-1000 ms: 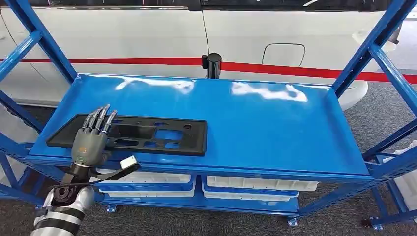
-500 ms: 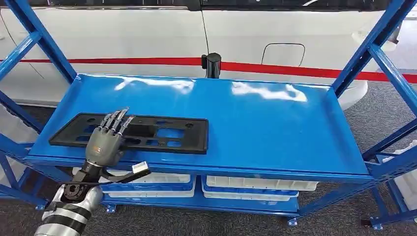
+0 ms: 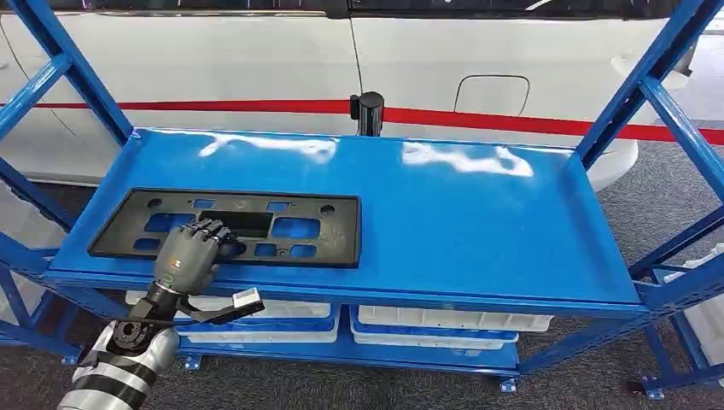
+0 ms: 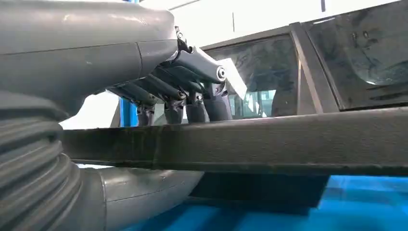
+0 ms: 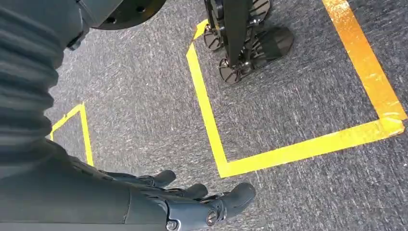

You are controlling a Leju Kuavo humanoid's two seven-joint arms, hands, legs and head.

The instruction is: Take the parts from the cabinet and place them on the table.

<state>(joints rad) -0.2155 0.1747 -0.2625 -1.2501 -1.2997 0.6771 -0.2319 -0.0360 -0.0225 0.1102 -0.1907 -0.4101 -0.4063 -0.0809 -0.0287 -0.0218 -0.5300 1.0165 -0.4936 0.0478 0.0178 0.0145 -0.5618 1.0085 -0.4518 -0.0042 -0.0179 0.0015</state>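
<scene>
A long black plastic panel point(image 3: 282, 224) with several cut-outs lies on the left half of the blue cabinet shelf point(image 3: 478, 222). My left hand point(image 3: 189, 256) grips its near edge, with fingers curled over the top. In the left wrist view the dark fingers point(image 4: 183, 96) hook over the panel's edge point(image 4: 269, 139) and the grey thumb point(image 4: 144, 187) sits under it. My right hand point(image 5: 183, 202) hangs over the grey floor with its fingers loosely apart and holds nothing.
Blue slanted uprights point(image 3: 649, 77) frame both ends of the shelf. White bins point(image 3: 444, 320) sit on the level below. A black post point(image 3: 370, 111) and a white car point(image 3: 256, 60) stand behind. Yellow tape lines point(image 5: 211, 120) mark the floor.
My left hand slid right along the panel's near edge and its outstretched fingers curled down to grip it. The panel shifted slightly away from me.
</scene>
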